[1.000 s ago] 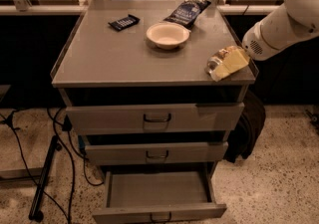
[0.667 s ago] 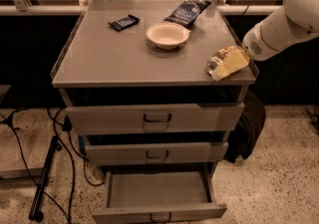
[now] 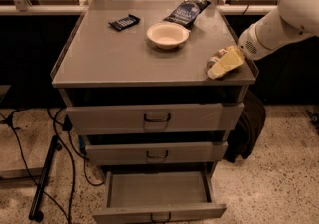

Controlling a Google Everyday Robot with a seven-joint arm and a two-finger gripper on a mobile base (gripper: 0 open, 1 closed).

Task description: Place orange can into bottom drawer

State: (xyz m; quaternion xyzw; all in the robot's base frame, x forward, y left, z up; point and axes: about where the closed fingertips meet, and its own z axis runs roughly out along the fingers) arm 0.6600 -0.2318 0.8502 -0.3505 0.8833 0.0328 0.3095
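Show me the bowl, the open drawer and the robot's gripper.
bowl (image 3: 168,35): camera view, its pale inside.
bottom drawer (image 3: 157,189): camera view, bare tray floor.
gripper (image 3: 218,67): camera view, yellow tip at the right front corner of the tabletop (image 3: 124,54).

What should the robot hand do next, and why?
Probably close on the orange can and lift it a little off the cabinet top. The gripper is at the can by the top's front right corner, and the bottom drawer stands open below, so the can must clear the edge first.
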